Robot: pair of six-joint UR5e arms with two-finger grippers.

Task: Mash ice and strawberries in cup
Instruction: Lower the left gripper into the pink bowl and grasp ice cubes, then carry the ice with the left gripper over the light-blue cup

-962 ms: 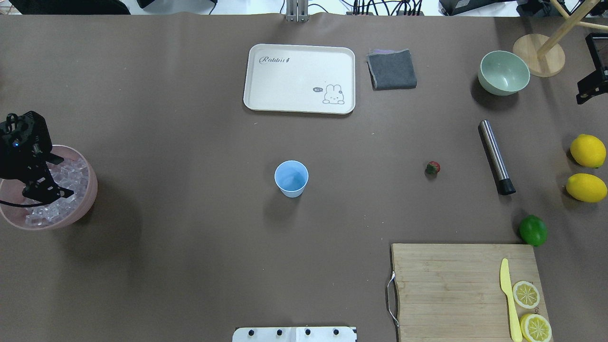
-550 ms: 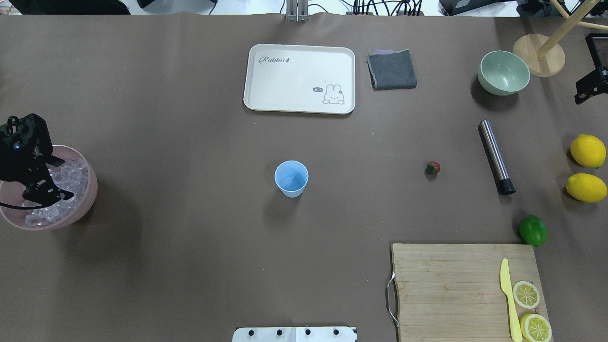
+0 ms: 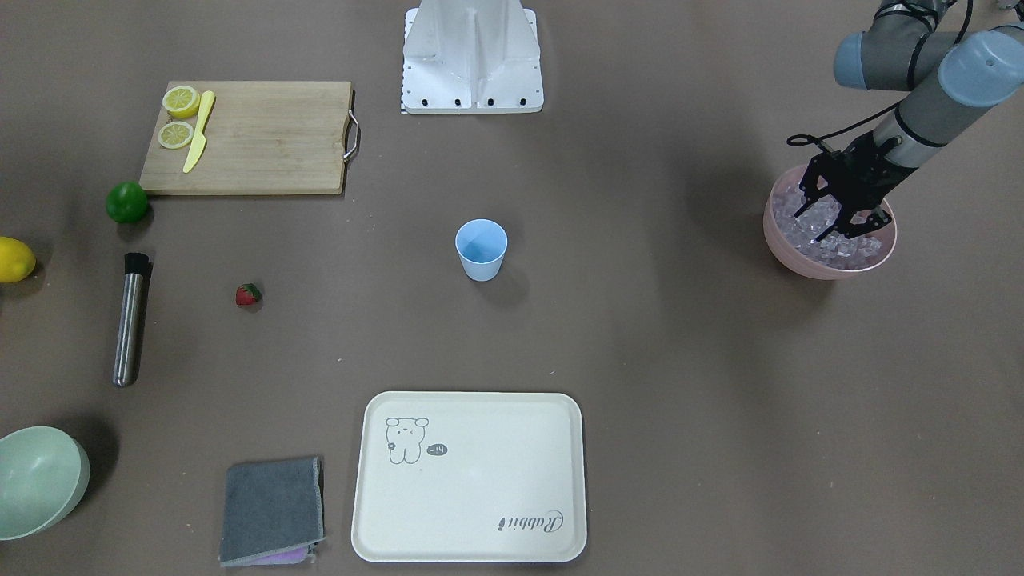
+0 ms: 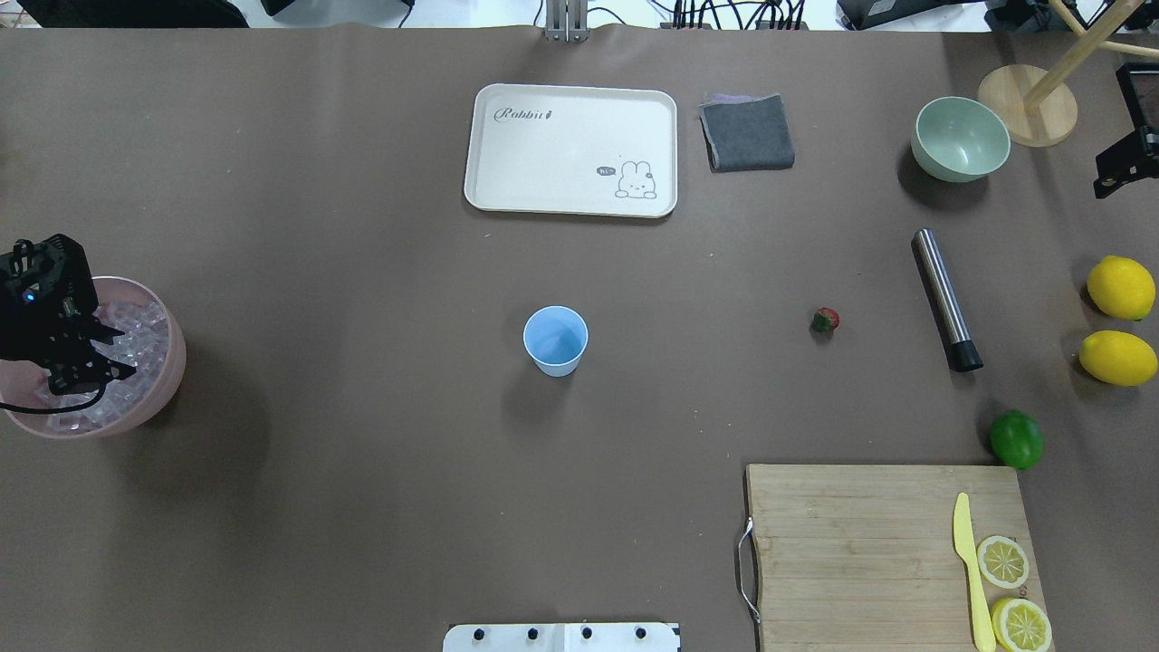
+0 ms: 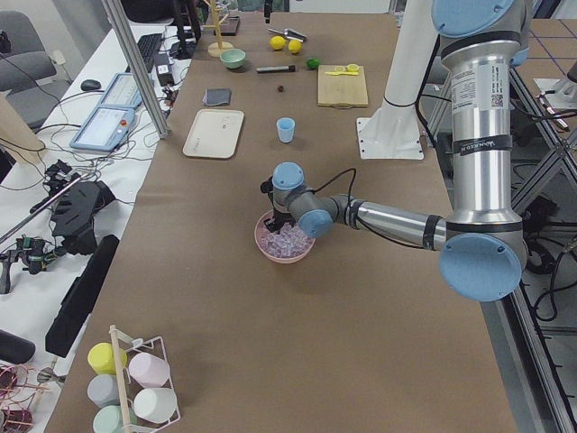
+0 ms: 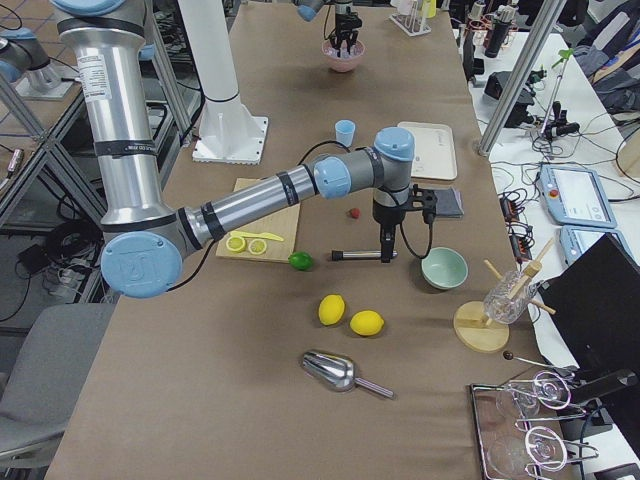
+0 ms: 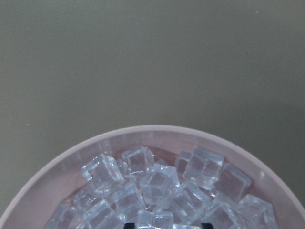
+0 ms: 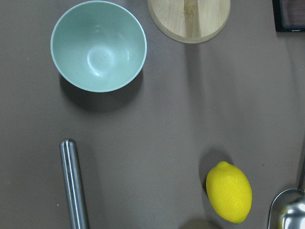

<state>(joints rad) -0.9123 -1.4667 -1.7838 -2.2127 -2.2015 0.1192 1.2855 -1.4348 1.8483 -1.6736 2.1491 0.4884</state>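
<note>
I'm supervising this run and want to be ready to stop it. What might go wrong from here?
1. The left gripper sits among loosely heaped ice in the pink bowl. Closing may pop a slick cube out sideways, or over the rim.
2. The cup stands well away from that bowl and has a narrow mouth. A poorly pinched cube might drop on the way or miss it.
</note>
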